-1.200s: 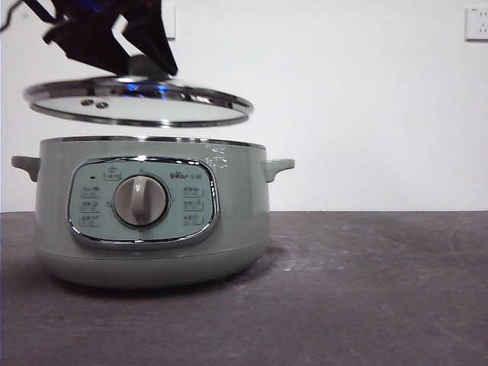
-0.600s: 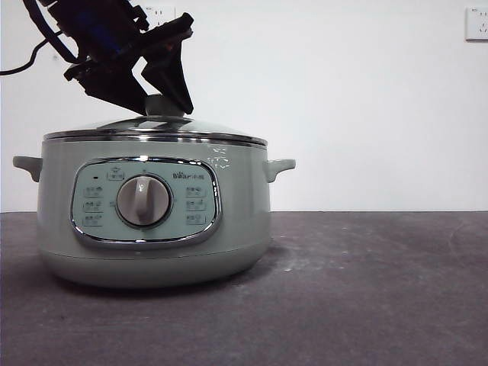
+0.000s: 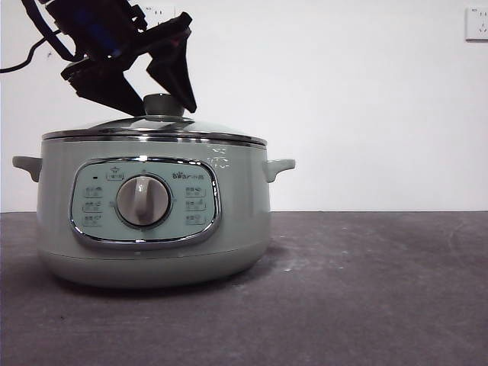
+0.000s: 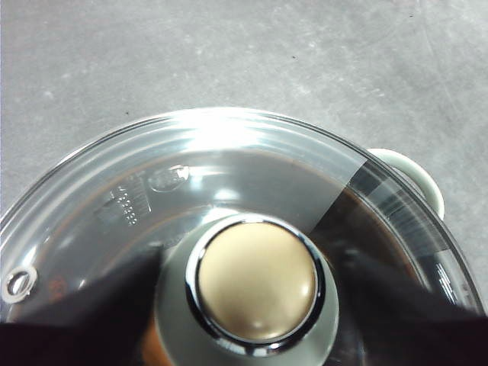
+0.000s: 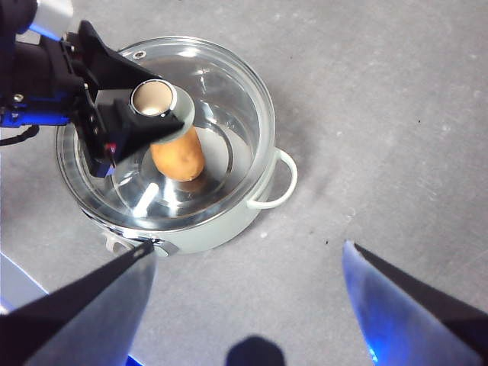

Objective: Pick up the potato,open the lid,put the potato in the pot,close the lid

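Note:
The pale-green pot [image 3: 236, 221] stands at the left of the table, and the glass lid [image 3: 114, 128] sits closed on its rim. Through the lid [image 5: 229, 99], the right wrist view shows the orange-brown potato [image 5: 179, 156] lying on the pot's floor. My left gripper [image 3: 164, 108] hangs over the lid. Its jaws stand open on either side of the knob [image 4: 255, 282] with a small gap. My right gripper [image 5: 248, 248] is open and empty, high above the table to the pot's side.
The pot's side handle [image 5: 278, 179] sticks out toward the bare grey table [image 3: 366, 290]. A white wall with a socket [image 3: 476, 23] lies behind. The left arm's cable [image 3: 30, 46] hangs at the upper left.
The lid came down from above the pot onto its rim. Since then the left jaws have spread apart off the knob.

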Controlling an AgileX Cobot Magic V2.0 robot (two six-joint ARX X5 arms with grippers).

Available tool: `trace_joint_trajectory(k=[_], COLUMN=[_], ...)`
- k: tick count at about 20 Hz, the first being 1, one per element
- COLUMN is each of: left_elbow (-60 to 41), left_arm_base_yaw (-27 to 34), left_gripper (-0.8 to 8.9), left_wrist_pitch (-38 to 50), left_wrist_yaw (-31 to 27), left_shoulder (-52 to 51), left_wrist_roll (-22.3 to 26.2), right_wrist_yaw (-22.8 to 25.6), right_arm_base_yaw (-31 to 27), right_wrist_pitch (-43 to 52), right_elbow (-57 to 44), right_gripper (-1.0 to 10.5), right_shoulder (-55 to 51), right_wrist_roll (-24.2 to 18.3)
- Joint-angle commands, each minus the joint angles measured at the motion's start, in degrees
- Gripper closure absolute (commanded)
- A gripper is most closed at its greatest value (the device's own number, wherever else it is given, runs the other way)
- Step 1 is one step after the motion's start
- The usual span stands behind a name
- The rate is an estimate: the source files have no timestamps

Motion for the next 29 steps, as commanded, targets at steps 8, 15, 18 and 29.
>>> trace_joint_trajectory(k=[8,15,18,29], left_elbow=[-0.1,-0.1,-0.1,-15.4], left_arm_base_yaw=[-2.3,-2.8,-2.8,-3.5], left_gripper=[3.75,8.22,8.22,8.22], left_wrist_pitch=[-6.1,-19.2,-19.2,-11.0], left_wrist_yaw=[0.2,0.1,-0.2,-4.6], left_shoulder=[-16.1,-27.9,-30.5,-42.1], left_wrist_roll=[-0.3,0.0,1.2,3.0], right_wrist_yaw=[0.1,0.2,2.3,7.6], right_arm_base_yaw=[0.0,0.0,0.0,0.1], right_wrist_pitch=[1.3,10.9,20.7,55.6], right_elbow=[-0.6,-12.0,-23.0,-72.6], right_gripper=[7.7,9.2,9.6,9.6], right_shoulder=[0.0,-4.7,-10.5,-40.0], right_wrist_roll=[-1.3,-1.8,-1.5,4.5])
